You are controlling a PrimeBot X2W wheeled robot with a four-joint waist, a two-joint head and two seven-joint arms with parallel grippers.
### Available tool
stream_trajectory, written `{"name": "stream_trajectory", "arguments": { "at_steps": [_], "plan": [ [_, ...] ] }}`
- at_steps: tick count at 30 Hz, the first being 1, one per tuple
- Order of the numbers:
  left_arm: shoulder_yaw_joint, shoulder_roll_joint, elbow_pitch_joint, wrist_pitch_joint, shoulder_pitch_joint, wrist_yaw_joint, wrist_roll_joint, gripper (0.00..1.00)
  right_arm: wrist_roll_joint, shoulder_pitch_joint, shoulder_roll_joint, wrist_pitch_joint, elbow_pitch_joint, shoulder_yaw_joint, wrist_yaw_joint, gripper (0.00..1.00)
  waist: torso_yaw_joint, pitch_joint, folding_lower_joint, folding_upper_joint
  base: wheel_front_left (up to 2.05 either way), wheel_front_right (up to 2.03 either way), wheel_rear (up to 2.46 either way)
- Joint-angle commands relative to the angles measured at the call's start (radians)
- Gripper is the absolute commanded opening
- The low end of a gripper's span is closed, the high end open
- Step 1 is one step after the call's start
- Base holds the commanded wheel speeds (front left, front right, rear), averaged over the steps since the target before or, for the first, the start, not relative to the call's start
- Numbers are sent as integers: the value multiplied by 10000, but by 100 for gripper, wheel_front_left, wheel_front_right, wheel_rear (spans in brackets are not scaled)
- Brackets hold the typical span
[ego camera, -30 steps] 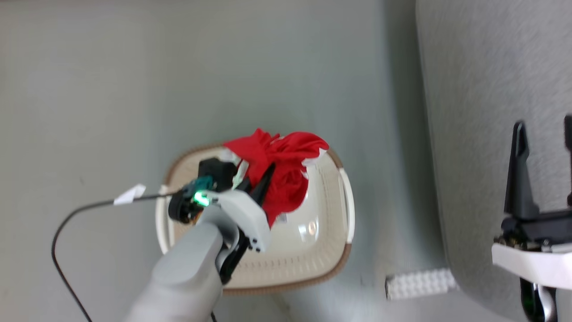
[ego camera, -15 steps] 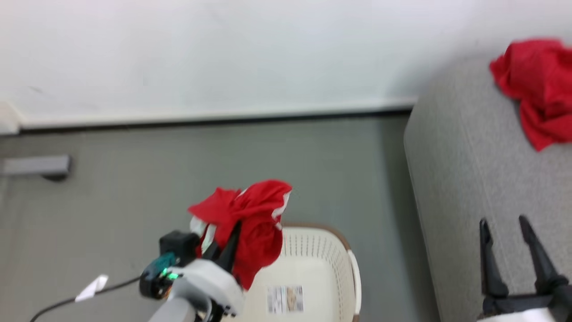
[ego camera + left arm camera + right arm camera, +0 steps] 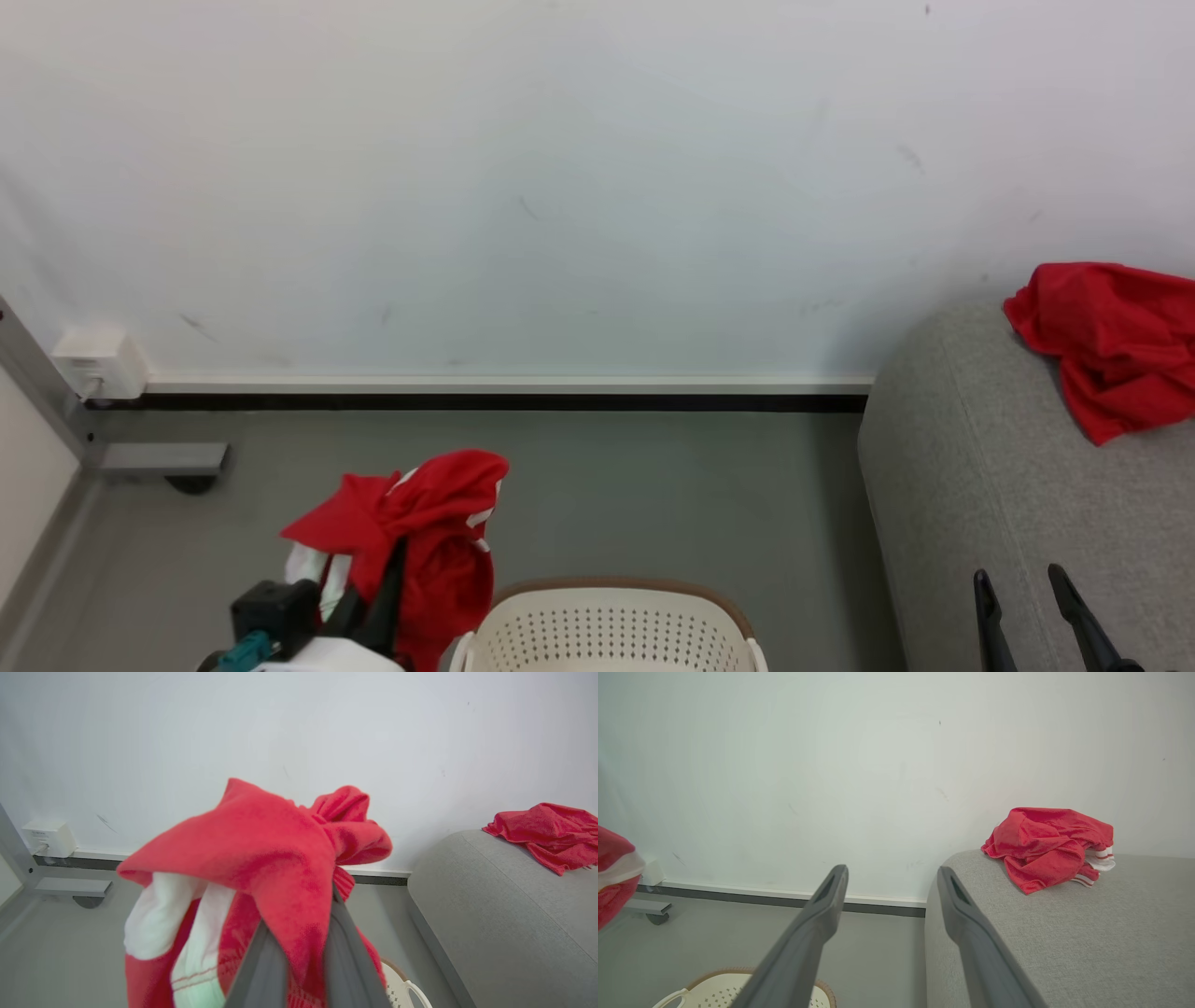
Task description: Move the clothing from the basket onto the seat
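Clothing check: the left claw (image 3: 299, 947) has its two dark fingers pinched shut on a red-and-white garment (image 3: 420, 523). The fabric bunches up over the fingers, so the actual tips are buried in the left wrist view. A red fold sits wedged right between the fingers, white panels hang off to one side of them, and the rest just droops down. In the head view that bundle hangs in the air over the grey floor (image 3: 653, 495), just left of the basket (image 3: 607, 635) and higher than its brown rim, not touching it as far as I can see. The basket's inside is cut off at the bottom edge, so I can't tell what's in there. The sofa (image 3: 980, 513) is well off to the right of the held garment, with the basket in between. A second red garment (image 3: 1102, 336) already lies crumpled on top of the sofa, close to the white wall (image 3: 560, 187), and the right wrist view shows a white striped cuff on it. The right claw (image 3: 1018, 571) is spread open with a clear gap between its fingers, gripping nothing. It hangs by the sofa's rounded end, well apart from both garments.
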Motion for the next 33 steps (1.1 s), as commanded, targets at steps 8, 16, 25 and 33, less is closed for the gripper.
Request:
{"name": "stream_trajectory", "arguments": {
  "at_steps": [8, 16, 25, 33],
  "plan": [
    [737, 232, -1062, -5, 1117, -230, 655, 0, 366, 363, -5, 8, 493, 279, -26, 100, 286, -544, 3, -1, 0, 0, 0],
    [1320, 163, -1493, -6, 1636, -398, 928, 0, 699, 374, -59, 10, 832, 559, -26, 100, 331, -715, 3, -1, 0, 0, 0],
    [1521, 23, -1525, -6, 1747, -521, 1083, 0, 782, 296, -88, 10, 879, 710, -27, 100, 245, -675, 3, -1, 0, 0, 0],
    [1609, -44, -1468, -6, 1624, -644, 1142, 0, 826, 201, -106, 10, 877, 730, -27, 100, 178, -587, 3, -1, 0, 0, 0]
  ]
}}
